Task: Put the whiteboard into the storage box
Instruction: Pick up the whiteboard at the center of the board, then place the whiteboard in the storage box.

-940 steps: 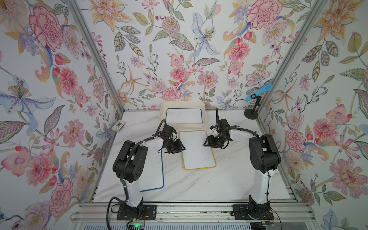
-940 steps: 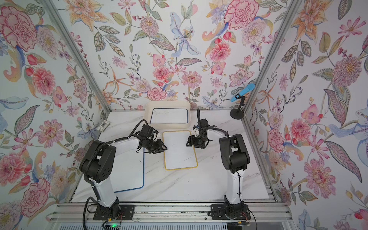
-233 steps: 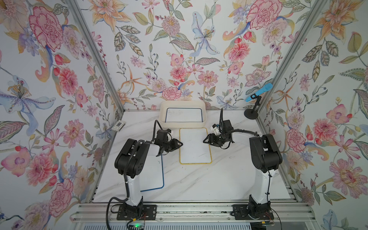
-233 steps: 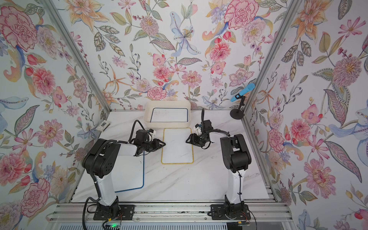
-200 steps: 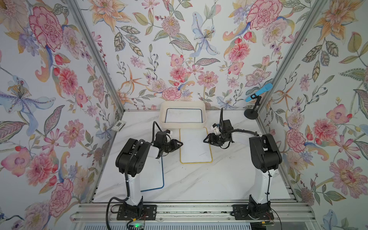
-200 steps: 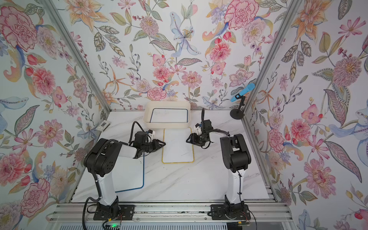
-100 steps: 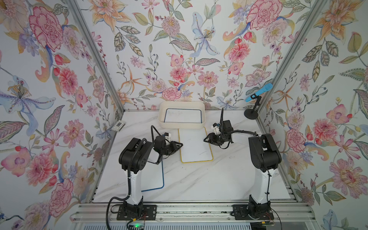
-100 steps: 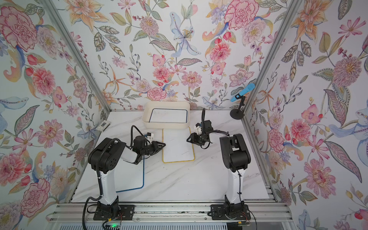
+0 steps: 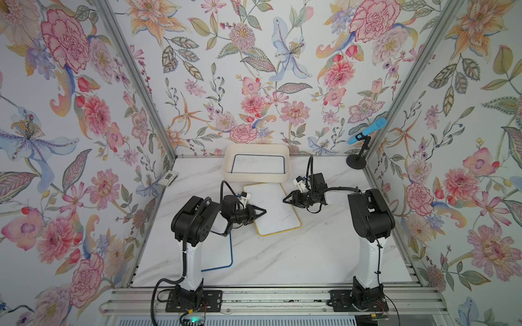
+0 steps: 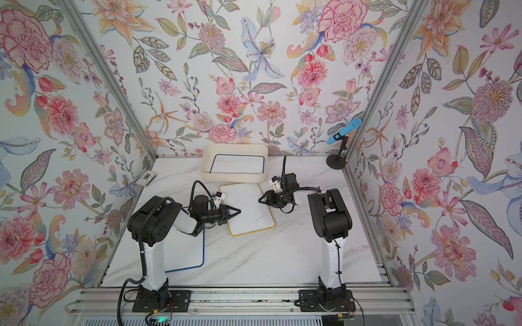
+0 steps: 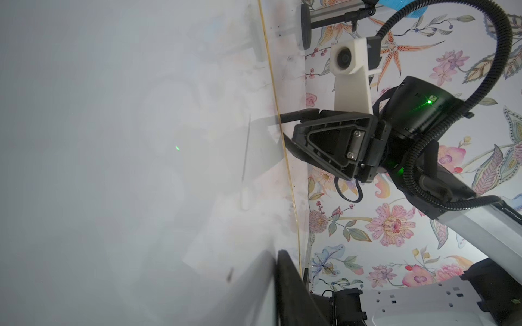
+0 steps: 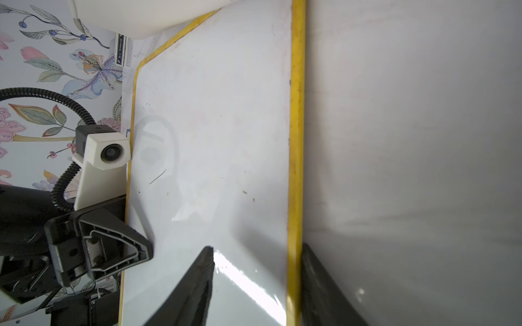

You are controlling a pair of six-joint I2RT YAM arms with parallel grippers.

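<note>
The yellow-framed whiteboard (image 9: 278, 210) (image 10: 251, 211) lies mid-table, just in front of the cream storage box (image 9: 255, 178) (image 10: 231, 177). A blue-framed board (image 9: 258, 165) lies inside that box. My left gripper (image 9: 265, 211) (image 10: 239, 211) is shut on the whiteboard's left edge. In the left wrist view its top finger (image 11: 291, 282) presses on the glossy face (image 11: 141, 141) and the lower finger is hidden. My right gripper (image 9: 284, 199) (image 12: 257, 248) is open and straddles the right yellow edge (image 12: 295, 141): one finger over the face, the other against the frame's outer side.
Another blue-framed board (image 9: 220, 251) lies front left, partly under the left arm. A blue microphone (image 9: 367, 131) on a black stand is in the back right corner. A small card (image 9: 168, 177) lies by the left wall.
My left gripper has closed on the whiteboard's left edge and moved slightly to the right and toward the front. The board has turned a little. My right gripper has narrowed a bit and stays at the right edge.
</note>
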